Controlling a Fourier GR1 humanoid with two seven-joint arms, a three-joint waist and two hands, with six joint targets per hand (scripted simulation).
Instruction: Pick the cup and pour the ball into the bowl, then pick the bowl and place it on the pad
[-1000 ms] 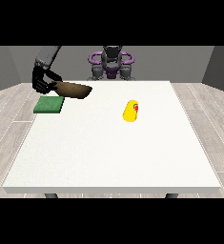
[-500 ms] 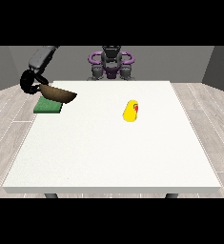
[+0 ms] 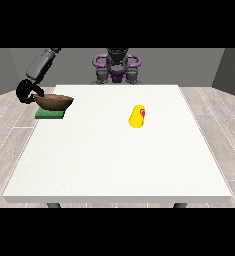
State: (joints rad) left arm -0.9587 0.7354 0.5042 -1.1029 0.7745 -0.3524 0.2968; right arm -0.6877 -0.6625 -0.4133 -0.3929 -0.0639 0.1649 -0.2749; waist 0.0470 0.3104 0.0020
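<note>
Where the arm at the view's left comes down from the picture's top, its black hand [image 3: 28,93] sits at the left edge of the brown bowl [image 3: 54,102], fingers curled round the rim. That bowl is low over the green pad [image 3: 50,114], its base at or just above the pad's top; whether the two touch cannot be told from this view. It looks slightly tilted, with the rim nearest the hand a little higher. Inside it, a small patch of red [image 3: 57,101] shows against the brown, too small to make out further.

Under the bowl, the pad lies flat near the left edge of the white worktop [image 3: 119,160], towards the robot's side.

Well apart from these, right of the worktop's middle, the yellow cup [image 3: 137,116] lies on its side with a red mark at its right end. No hand is near it.

Behind the far edge sits the robot's torso [image 3: 117,67], dark grey with purple rings at the shoulders. No second hand shows anywhere in the view.
</note>
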